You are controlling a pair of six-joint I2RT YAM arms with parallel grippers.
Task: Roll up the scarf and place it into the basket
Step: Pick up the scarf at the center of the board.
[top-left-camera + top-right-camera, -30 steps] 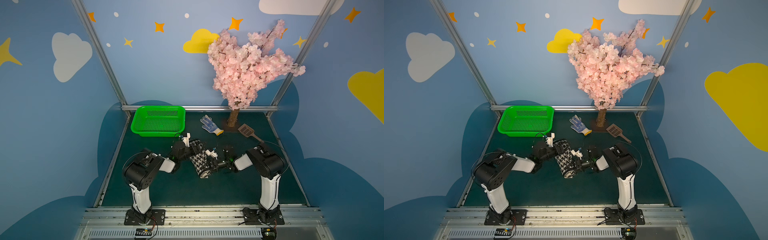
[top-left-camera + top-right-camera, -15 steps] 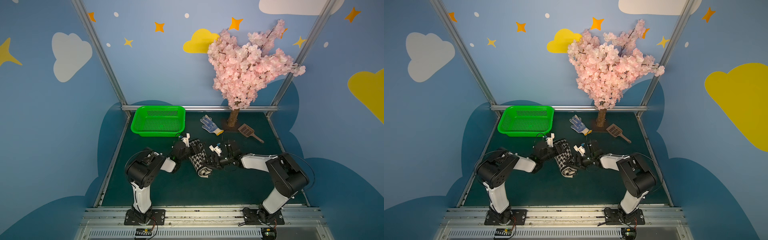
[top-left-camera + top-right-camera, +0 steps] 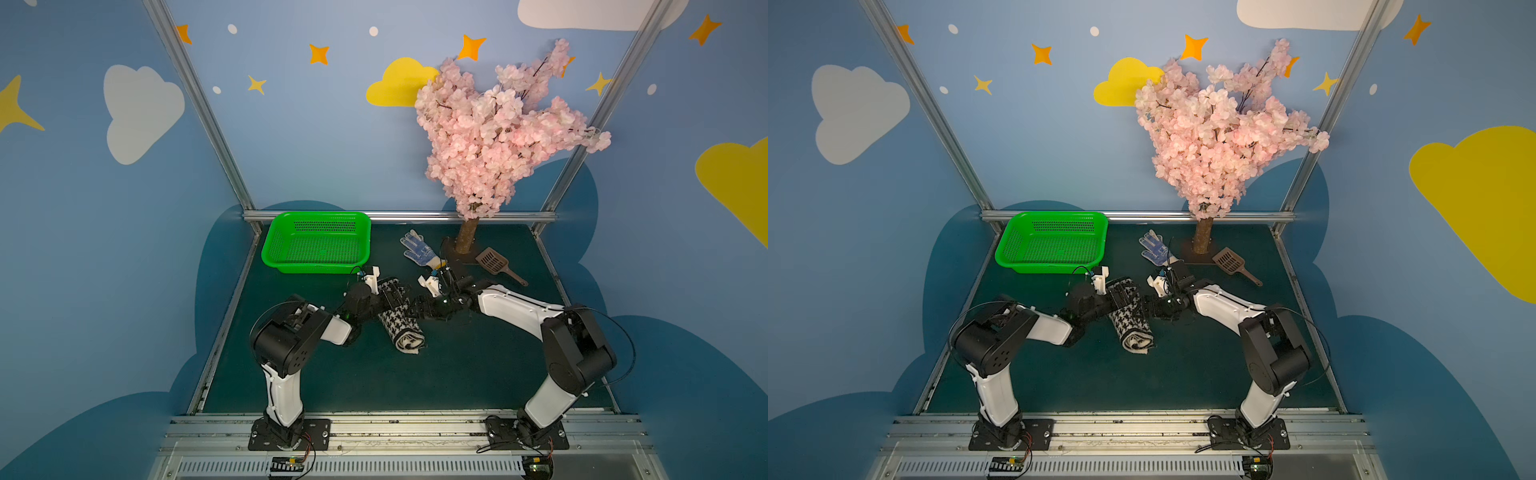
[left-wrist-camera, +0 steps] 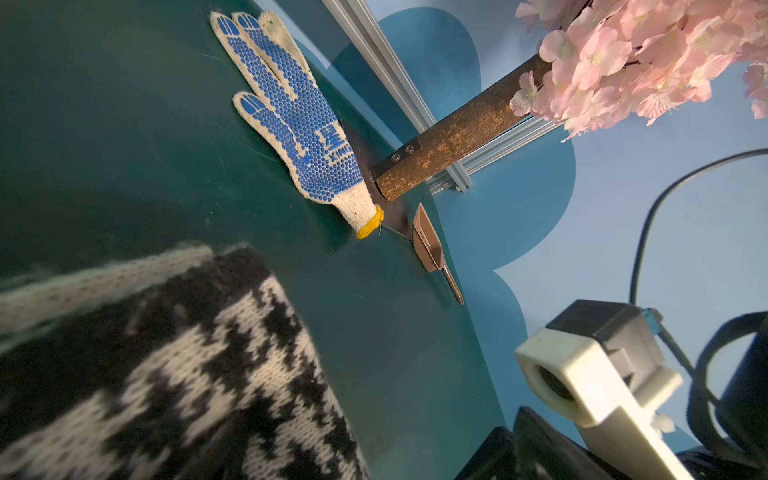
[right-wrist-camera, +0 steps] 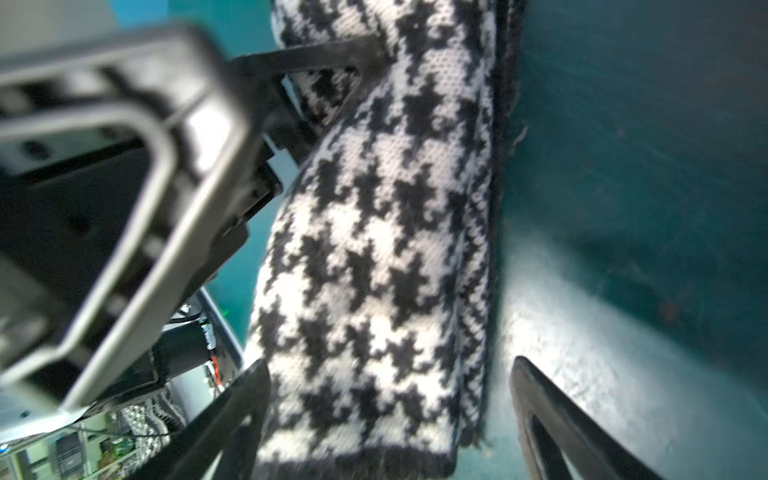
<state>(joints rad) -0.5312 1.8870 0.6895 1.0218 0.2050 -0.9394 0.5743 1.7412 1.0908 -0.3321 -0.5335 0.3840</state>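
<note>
The rolled knitted scarf point(image 5: 374, 249) is showing black-and-white houndstooth between the black fingers point(image 5: 243, 405), with cream and black edging at its end. The shallow perforated plastic basket point(image 3: 320, 268) is glowing bright green. The knitted glove point(image 4: 299, 124) is carrying blue dots and a yellow cuff.

The scarf point(image 5: 374, 249) is fuzzy knit; basket point(image 3: 320, 268) glossy perforated plastic; glove point(image 4: 307, 137) knitted cloth, rubbery dots; tabletop point(image 3: 457, 374) matt.

A dotted glove point(image 3: 417, 250) lies just beside the pink blossom tree point(image 3: 494, 129), a brown scoop point(image 3: 492, 261) on its other side.
</note>
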